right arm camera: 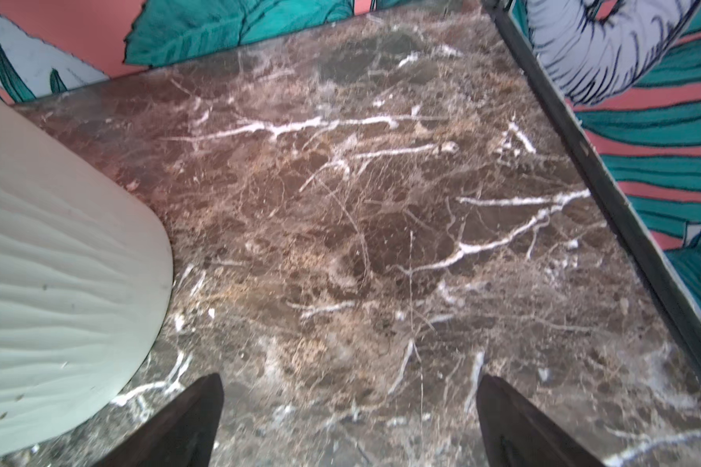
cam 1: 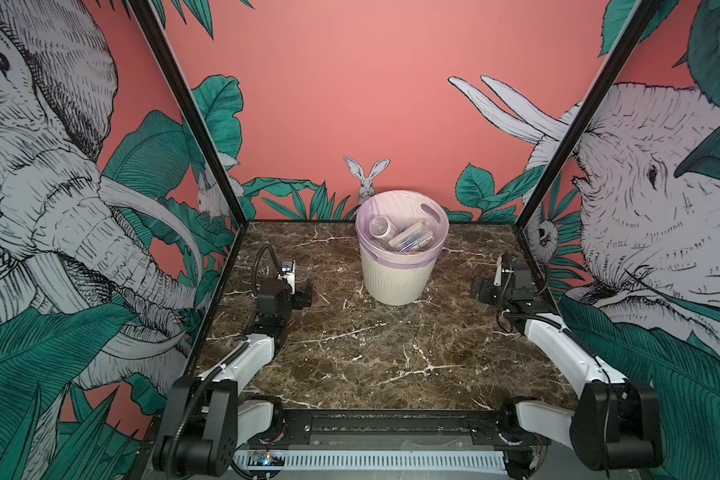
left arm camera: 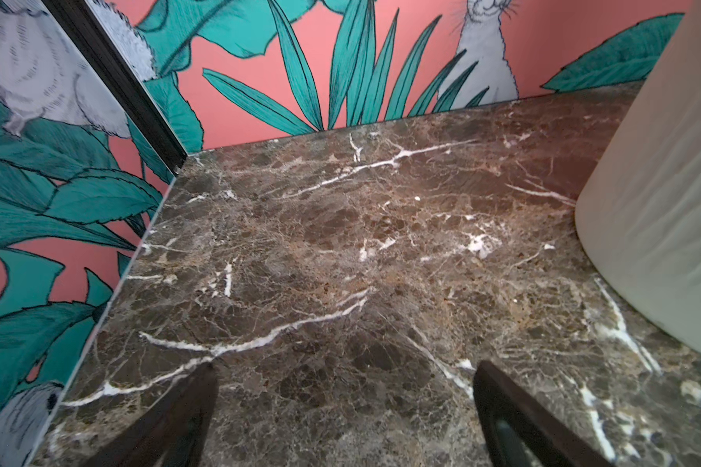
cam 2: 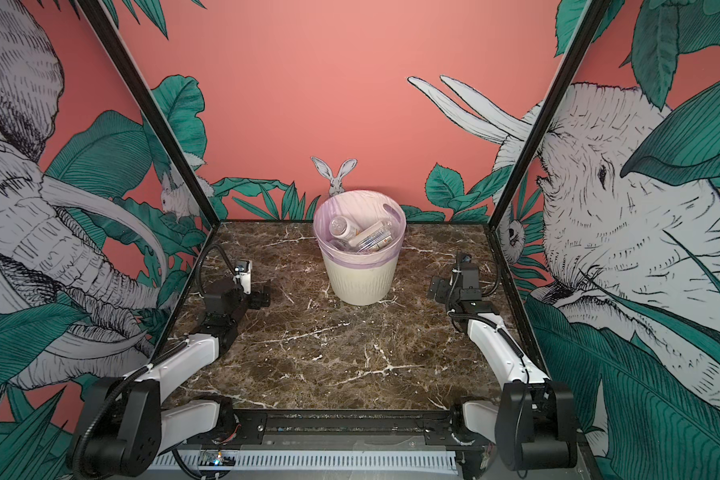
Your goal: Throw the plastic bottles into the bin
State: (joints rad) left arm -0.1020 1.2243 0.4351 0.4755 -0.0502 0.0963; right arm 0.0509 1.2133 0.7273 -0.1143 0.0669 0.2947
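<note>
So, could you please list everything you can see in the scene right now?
bin: one, cream-white, ribbed, standing at the table's far middle.
bag: one, translucent lilac, lining the bin and folded over its rim.
plastic bottles: several, exact count hidden, clear with pale labels, lying inside the bin.
table: one, brown marble with white veins.
walls: three, pink jungle print with elephants and a rabbit, around the table.
left gripper: one, black, open, empty, left of the bin.
right gripper: one, black, open, empty, right of the bin.
</note>
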